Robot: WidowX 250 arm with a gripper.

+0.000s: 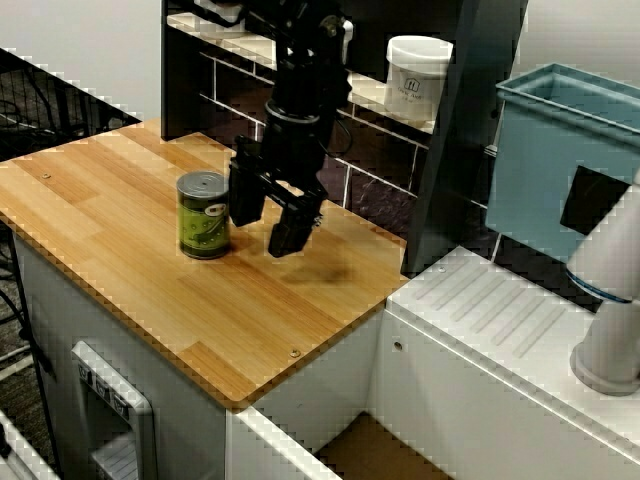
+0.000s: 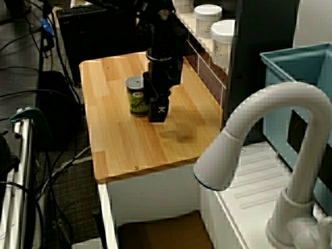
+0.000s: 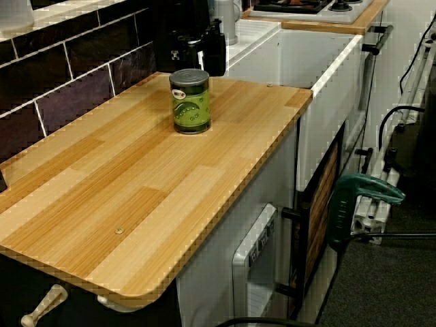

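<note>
Where the can [image 1: 203, 214] stands, upright on the desk [image 1: 150, 300], it sits toward the back and a little left of middle in the view from the front. It has a green label and a closed metal top, so its contents do not show. Just to its right hangs the tool [image 1: 268, 222], jaws apart and holding nothing. The nearer finger [image 1: 245, 195] is right beside the can's wall; whether the two touch cannot be told. The can is outside the gap, not between the fingers.

The arm [image 1: 300, 90] drops from above the shelf [image 1: 370, 95], nearly vertical and leaning slightly toward the front edge, with the wrist down and the fingers aimed at the wood. Their tips are low, close to the desk; contact cannot be told. The view over the faucet shows the tool [image 2: 158, 109] close against the can [image 2: 137, 96] on its right. In the low view along the desk, the can [image 3: 190, 101] stands in front of the dark tool [image 3: 197, 49].

On the shelf behind stand white tubs [image 2: 224, 36], lids on, contents hidden. To the right, past the desk's end, is a blue bin [image 1: 560, 160], open at the top; its inside is out of sight. A white faucet [image 2: 259, 129] curves over the ribbed white drainer [image 1: 500, 330].
</note>
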